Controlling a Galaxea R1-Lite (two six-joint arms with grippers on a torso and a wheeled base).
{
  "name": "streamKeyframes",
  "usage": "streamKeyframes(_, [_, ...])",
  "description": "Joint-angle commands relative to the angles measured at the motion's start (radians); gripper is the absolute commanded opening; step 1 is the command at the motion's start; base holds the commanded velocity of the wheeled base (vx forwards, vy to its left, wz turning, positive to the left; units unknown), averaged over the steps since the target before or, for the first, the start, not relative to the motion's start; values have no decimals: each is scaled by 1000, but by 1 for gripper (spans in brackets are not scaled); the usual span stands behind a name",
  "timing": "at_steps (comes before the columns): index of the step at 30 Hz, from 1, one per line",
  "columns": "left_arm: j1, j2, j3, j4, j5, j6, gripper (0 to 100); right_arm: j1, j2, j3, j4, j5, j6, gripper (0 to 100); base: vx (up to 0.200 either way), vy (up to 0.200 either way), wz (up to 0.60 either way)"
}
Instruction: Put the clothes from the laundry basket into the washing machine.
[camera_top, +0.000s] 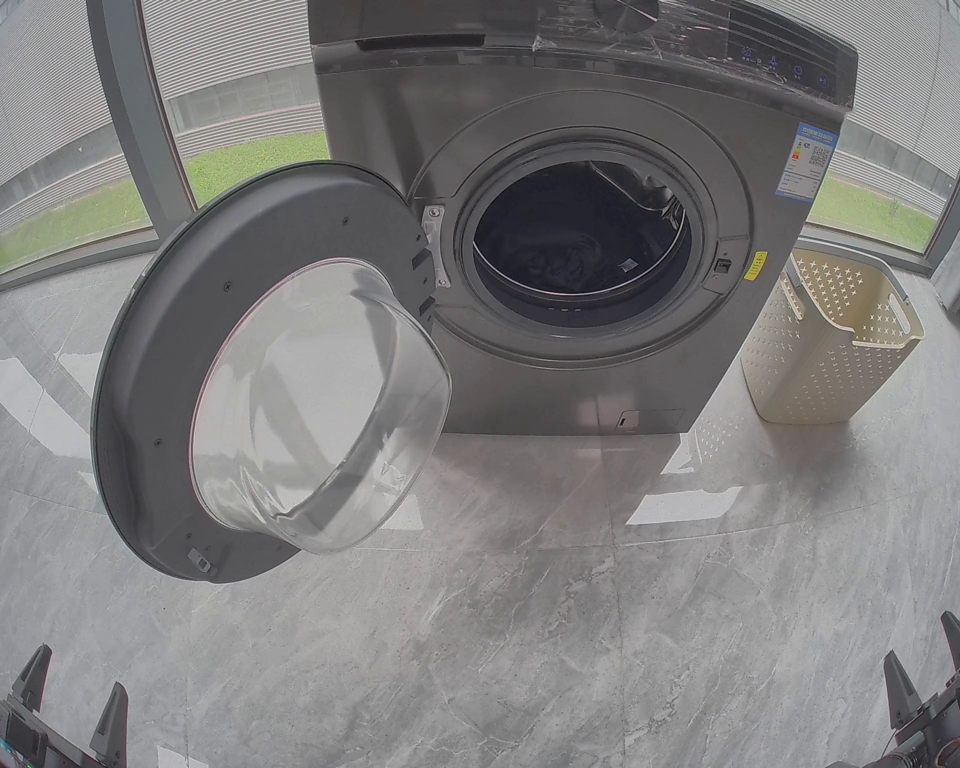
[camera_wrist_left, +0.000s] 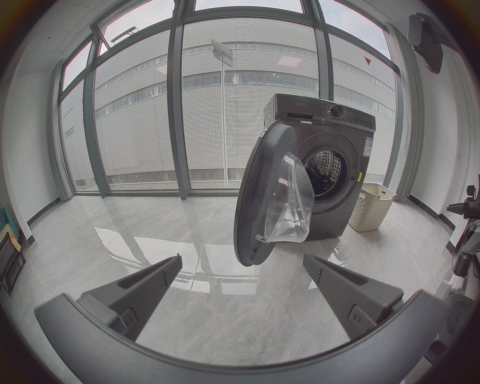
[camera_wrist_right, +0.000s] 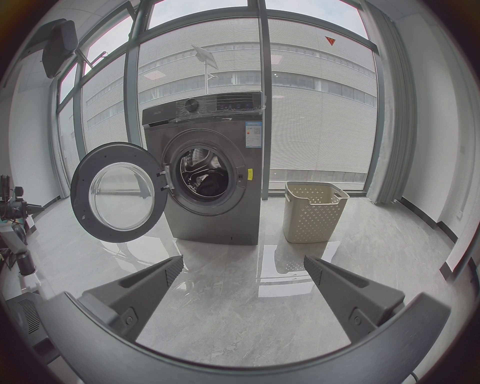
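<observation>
Washing machine (camera_top: 560, 400) drum holds dark clothes (camera_top: 560, 265); laundry basket (camera_top: 800, 370) looks empty. Left hand (camera_wrist_left: 241, 259), right hand (camera_wrist_right: 243, 259) spread apart, unladen. Judgement: verify basket bottom, avoid open door (camera_top: 170, 330).

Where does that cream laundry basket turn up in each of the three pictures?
Head view: laundry basket on the floor at the right, beside the washing machine.
Left wrist view: basket to the right of the machine, away from its open door.
Right wrist view: basket beside the machine, on the side away from the door.
Shared landmark: the open door.
</observation>
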Motion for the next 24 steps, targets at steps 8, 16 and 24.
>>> streamKeyframes(8, [0, -11, 15, 0, 0, 1, 100, 1, -13, 18, 0, -2, 0, 100, 0, 0, 0])
streamKeyframes(16, [2, -13, 15, 0, 2, 4, 100, 1, -13, 18, 0, 0, 0, 100, 0, 125, 0])
streamKeyframes(24, [2, -13, 16, 0, 3, 4, 100, 1, -13, 18, 0, 0, 0, 100, 0, 0, 0])
